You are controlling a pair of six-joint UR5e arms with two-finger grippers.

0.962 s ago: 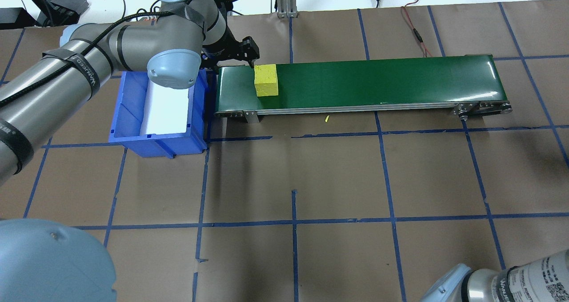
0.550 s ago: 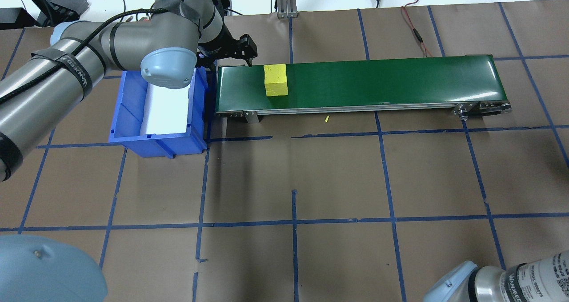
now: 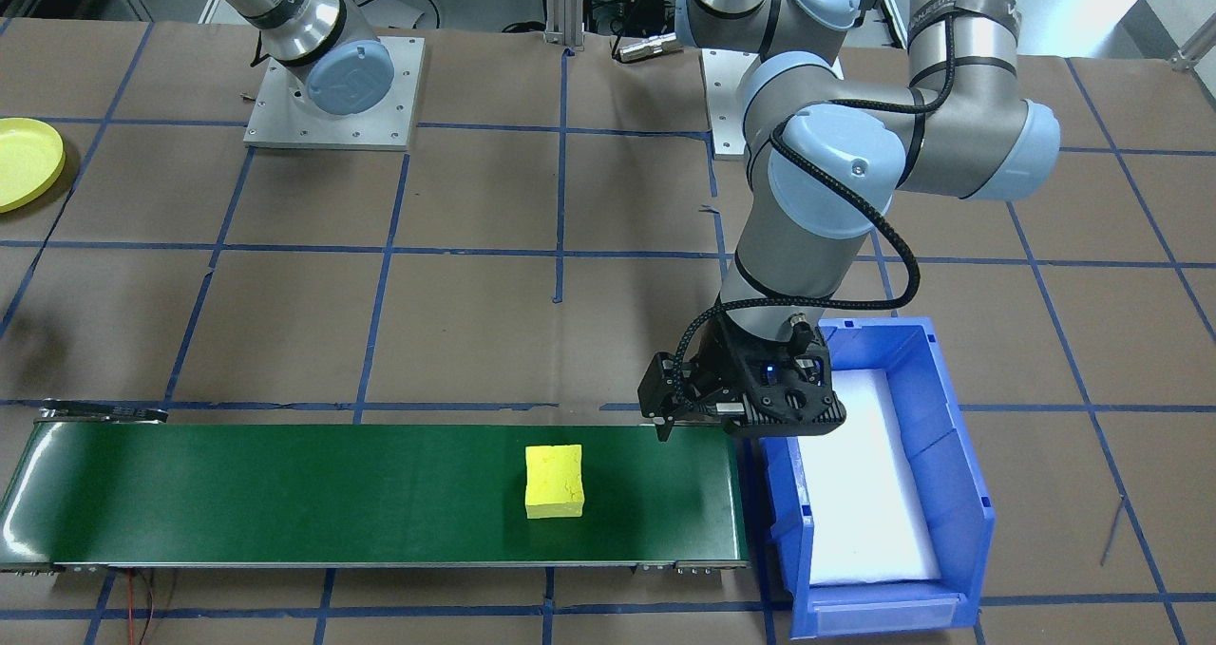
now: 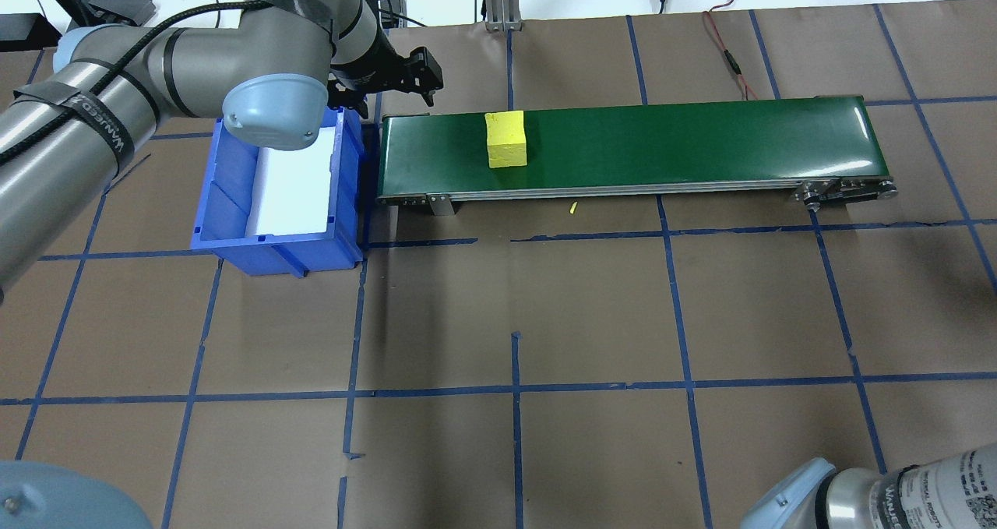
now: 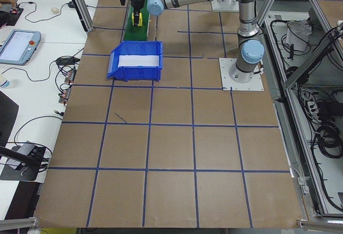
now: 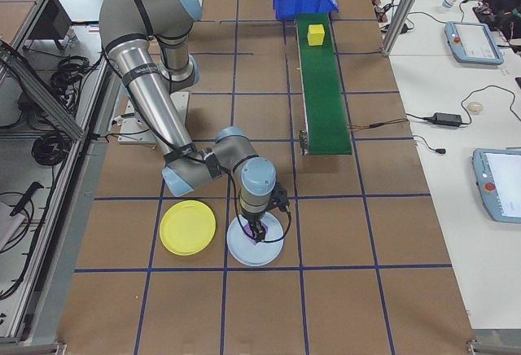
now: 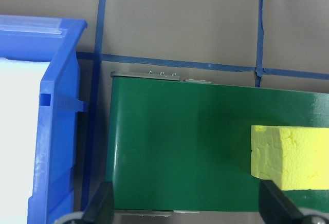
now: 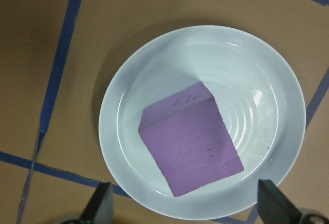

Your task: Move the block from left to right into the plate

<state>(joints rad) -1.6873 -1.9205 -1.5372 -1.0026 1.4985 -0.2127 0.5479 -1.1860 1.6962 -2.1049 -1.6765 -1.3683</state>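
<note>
A yellow foam block (image 4: 506,139) lies on the green conveyor belt (image 4: 662,143), a little right of its left end; the left wrist view has it at the right edge (image 7: 293,157). My left gripper (image 4: 424,77) hovers open and empty behind the belt's left end, apart from the block. The yellow plate (image 6: 187,227) sits bare on the table at the robot's right, also at the left edge of the front-facing view (image 3: 24,162). Beside it, my right gripper (image 8: 185,208) hangs open over a pale plate (image 8: 154,70) holding a purple block (image 8: 190,144).
A blue bin (image 4: 226,202) with a white liner stands against the belt's left end, below my left arm. Brown paper with a blue tape grid covers the table. Cables and tablets lie on side benches beyond the table edges.
The yellow block has travelled rightward along the belt. My left arm has risen a little, gripper still open.
</note>
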